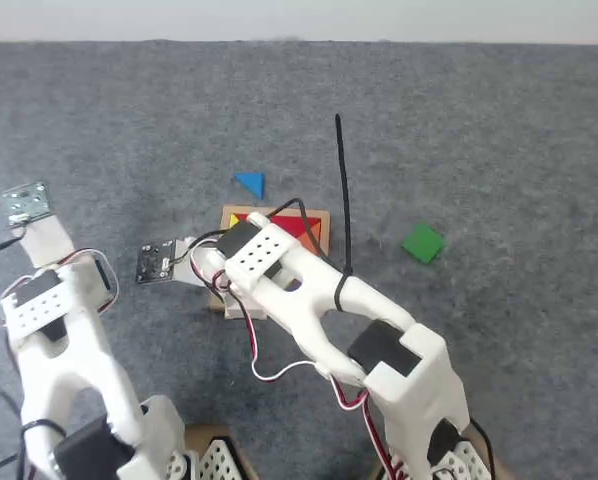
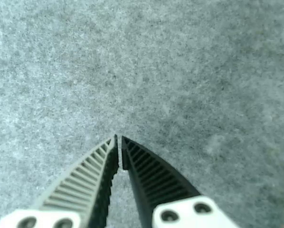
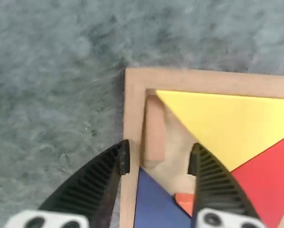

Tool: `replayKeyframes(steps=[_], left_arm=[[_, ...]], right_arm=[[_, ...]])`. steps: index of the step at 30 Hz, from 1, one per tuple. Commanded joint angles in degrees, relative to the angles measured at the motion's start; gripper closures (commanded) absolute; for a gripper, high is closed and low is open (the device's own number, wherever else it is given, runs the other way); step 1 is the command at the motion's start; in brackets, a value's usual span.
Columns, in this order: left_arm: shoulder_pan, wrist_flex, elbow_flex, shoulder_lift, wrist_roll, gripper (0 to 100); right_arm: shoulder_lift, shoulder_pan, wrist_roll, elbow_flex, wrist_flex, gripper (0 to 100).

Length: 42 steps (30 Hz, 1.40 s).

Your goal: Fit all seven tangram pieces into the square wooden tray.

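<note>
Table: grey felt-like surface (image 1: pixel 479 120) carrying everything.
Wooden tray: the wooden tray (image 1: pixel 309 213) lies near the middle of the table, largely under the right arm (image 1: pixel 309 300). The right wrist view shows its corner and rim (image 3: pixel 132 104).
Pieces seated: yellow triangle (image 3: pixel 227 123), red piece (image 3: pixel 270 183), dark blue piece (image 3: pixel 154 204), and a small orange piece (image 3: pixel 184 202) wedged between blue and red.
Open gap: bare tray floor (image 3: pixel 180 152) in the corner. A pale wood-coloured strip lies along the wall there; whether it is a piece cannot be told.
Pieces outside: blue triangle (image 1: pixel 249 183) just beyond the tray's far edge; green square (image 1: pixel 422 243) apart from the tray on the right arm's side.
Right hand: the right hand (image 3: pixel 160 147) is spread and holds nothing. One finger sits over the rim and the other inside the tray, so the jaws straddle the wall.
Left hand: the left hand (image 2: pixel 119 138) is pressed together and empty, over bare table away from the tray.
Progress (judged): partly filled, with at least two pieces yet to go in.
Risk 1: closing here would pinch the tray wall and the pale strip together. Lifting would then tip the tray and spill the seated pieces.
Risk 2: the inner finger stands near the orange and dark blue pieces, and a sideways sweep could ride them up out of place.
Risk 3: the corner gap is narrow, and a piece dropped in at the wrong angle would perch on its neighbours.
</note>
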Motion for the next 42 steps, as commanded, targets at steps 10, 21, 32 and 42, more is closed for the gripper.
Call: replayKeyframes(steps=[10, 21, 32, 42], left_arm=[[0.1, 0.2, -2.6, -0.3, 0.1, 99], [0.1, 0.2, -2.6, -0.3, 0.1, 99], [7.1, -0.1, -6.1, -0.2, 0.4, 99], [32.9, 23.7, -43.6, 23.0, 6.5, 98]], right_arm=[[-0.1, 3.7, 0.6, -10.8, 3.1, 76.8], [-3.6, 7.2, 0.3, -8.0, -1.5, 76.8], [-25.8, 16.7, -9.2, -3.0, 13.1, 97.3], [-48.4, 31.0, -20.6, 35.4, -7.5, 99.0]])
